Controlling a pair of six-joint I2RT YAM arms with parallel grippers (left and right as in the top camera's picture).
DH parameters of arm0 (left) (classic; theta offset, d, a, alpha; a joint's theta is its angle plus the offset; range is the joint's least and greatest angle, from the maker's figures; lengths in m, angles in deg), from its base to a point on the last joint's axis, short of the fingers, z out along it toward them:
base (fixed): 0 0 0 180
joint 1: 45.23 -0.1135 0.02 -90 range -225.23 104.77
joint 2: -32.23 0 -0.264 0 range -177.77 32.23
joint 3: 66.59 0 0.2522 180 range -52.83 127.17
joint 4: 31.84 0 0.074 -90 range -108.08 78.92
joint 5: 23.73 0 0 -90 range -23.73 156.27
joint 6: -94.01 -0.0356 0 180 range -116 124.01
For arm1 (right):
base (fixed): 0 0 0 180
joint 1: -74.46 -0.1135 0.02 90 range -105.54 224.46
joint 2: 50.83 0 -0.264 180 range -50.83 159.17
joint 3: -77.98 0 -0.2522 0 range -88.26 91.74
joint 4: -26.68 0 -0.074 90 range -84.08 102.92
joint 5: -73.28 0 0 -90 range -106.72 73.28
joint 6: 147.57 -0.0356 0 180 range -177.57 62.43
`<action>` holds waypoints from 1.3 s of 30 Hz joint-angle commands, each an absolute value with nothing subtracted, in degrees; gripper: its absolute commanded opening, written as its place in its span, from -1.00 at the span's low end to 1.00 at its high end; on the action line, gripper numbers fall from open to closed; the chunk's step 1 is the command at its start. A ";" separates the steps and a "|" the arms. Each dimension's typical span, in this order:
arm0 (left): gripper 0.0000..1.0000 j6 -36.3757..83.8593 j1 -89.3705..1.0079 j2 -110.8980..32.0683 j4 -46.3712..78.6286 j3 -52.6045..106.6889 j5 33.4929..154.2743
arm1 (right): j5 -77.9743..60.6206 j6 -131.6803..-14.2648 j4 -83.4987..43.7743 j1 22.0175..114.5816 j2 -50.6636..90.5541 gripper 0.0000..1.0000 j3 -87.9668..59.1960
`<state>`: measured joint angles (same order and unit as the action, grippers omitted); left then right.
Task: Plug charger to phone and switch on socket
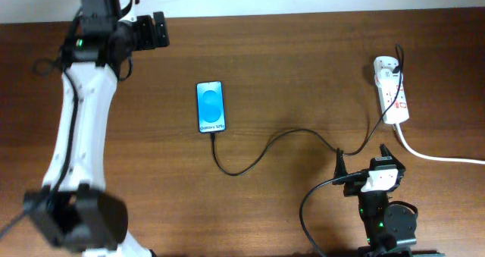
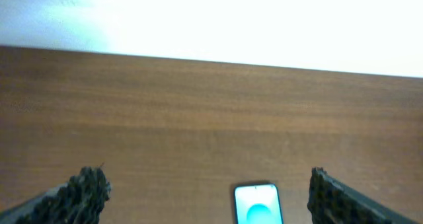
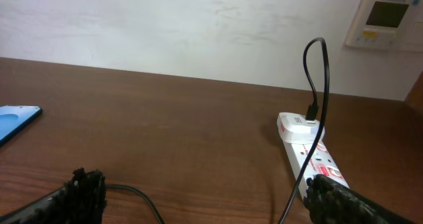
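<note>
The phone [image 1: 211, 106] lies flat at the table's middle, its blue screen lit. The thin black charger cable [image 1: 265, 147] runs from the phone's near end in a curve to a white adapter on the socket [image 1: 391, 92], a white power strip at the right. In the left wrist view the phone [image 2: 258, 204] shows between my open left fingers [image 2: 205, 197]. My left gripper [image 1: 155, 29] is open and empty at the far left. My right gripper [image 1: 364, 160] is open and empty near the front, short of the socket [image 3: 310, 151]; the cable [image 3: 310, 85] rises from the adapter.
The socket's thick white cord [image 1: 439, 157] trails off to the right edge. A wall panel [image 3: 386, 20] hangs behind the table. My right arm's thicker black cable [image 1: 311, 211] loops by its base at the front edge.
</note>
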<state>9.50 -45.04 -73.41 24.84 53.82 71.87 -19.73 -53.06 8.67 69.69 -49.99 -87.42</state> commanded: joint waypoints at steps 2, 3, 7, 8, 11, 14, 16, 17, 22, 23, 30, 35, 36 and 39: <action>0.99 4.02 -45.31 -53.65 5.41 29.67 70.91 | -19.81 -53.50 8.52 69.18 -50.64 0.97 -87.94; 0.99 2.77 -45.31 -50.16 1.60 24.40 70.91 | -19.79 -53.50 8.54 69.18 -50.64 0.97 -87.94; 0.99 0.45 -45.96 -30.29 -18.33 -3.36 69.14 | -19.79 -53.48 8.52 69.18 -50.64 0.97 -87.94; 0.99 0.45 -46.05 -26.25 -21.96 -8.63 68.66 | -19.79 -53.50 8.54 69.18 -50.64 0.97 -87.94; 0.99 0.45 -46.05 -11.32 -32.27 -26.64 65.95 | -19.79 -53.50 8.52 69.18 -50.64 0.97 -87.94; 0.99 0.43 -46.05 1.45 -35.95 -38.99 63.55 | -19.81 -53.48 8.52 69.18 -50.64 0.97 -87.94; 0.98 -1.36 -46.05 11.35 -36.01 -47.23 63.20 | -19.79 -53.48 8.54 69.18 -50.64 0.97 -87.94; 0.99 -3.46 -46.05 15.33 -35.99 -50.40 63.26 | -19.79 -53.48 8.54 69.18 -50.64 0.97 -87.94; 0.97 -7.48 -45.72 24.88 -22.92 -52.30 62.26 | -19.81 -53.50 8.52 69.18 -50.64 0.97 -87.94; 0.98 -7.46 -45.72 26.58 -18.50 -52.30 62.13 | -19.81 -53.48 8.54 69.18 -50.64 0.97 -87.94; 0.98 -9.16 -45.77 31.98 -13.65 -52.30 62.15 | -19.79 -53.50 8.52 69.18 -50.64 0.97 -87.94; 0.98 -9.16 -45.77 31.94 -13.65 -52.30 62.13 | -19.79 -53.50 8.54 69.18 -50.64 0.97 -87.94; 0.98 -9.16 -45.77 31.94 -13.65 -52.30 62.15 | -19.79 -53.50 8.54 69.18 -50.64 0.97 -87.94; 0.98 -9.16 -45.77 31.94 -13.65 -52.30 62.15 | -19.81 -53.50 8.54 69.18 -50.64 0.97 -87.94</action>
<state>-8.44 -45.79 31.39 -13.89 -52.21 62.76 -19.70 -53.06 8.69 69.58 -50.25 -87.44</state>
